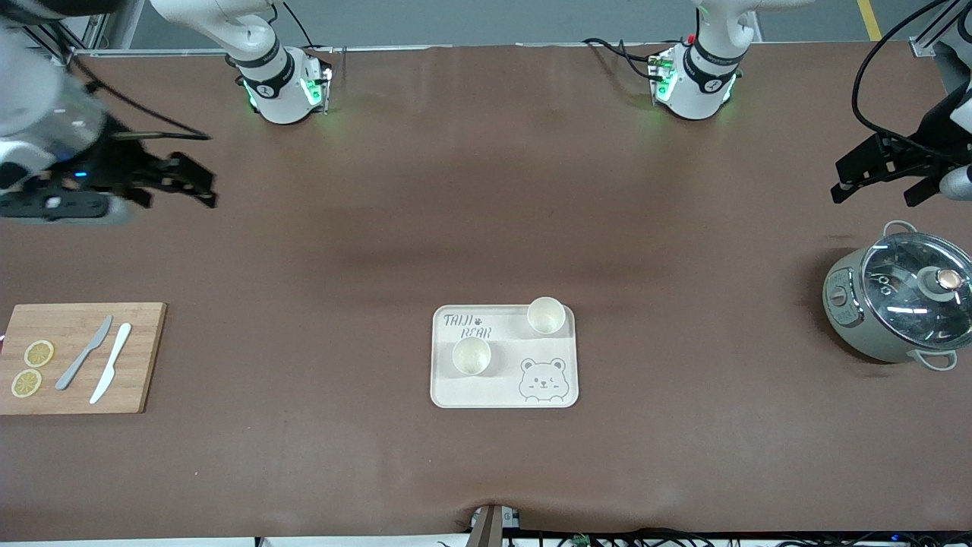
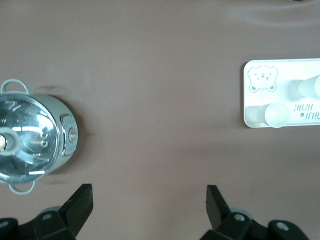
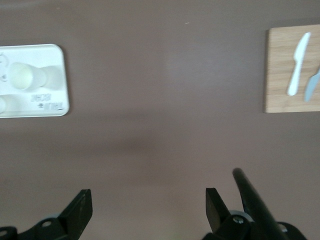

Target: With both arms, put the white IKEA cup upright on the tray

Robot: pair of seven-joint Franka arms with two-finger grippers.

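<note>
- Two white cups stand upright, mouths up, on the cream tray (image 1: 504, 395), which lies mid-table toward the edge nearest the front camera
- One cup (image 1: 546, 315) sits in the tray's corner farther from the camera, toward the left arm's end; the other cup (image 1: 471, 355) sits nearer the camera, beside the lettering
- The left gripper (image 1: 881, 173) hangs with fingers wide and empty over the left arm's end of the table, near a lidded pot (image 1: 896, 304)
- The right gripper (image 1: 178, 181) hangs wide and empty over the right arm's end, near a cutting board (image 1: 137, 357)
- Both grippers are well apart from the tray, about equally; the task looks finished
</note>
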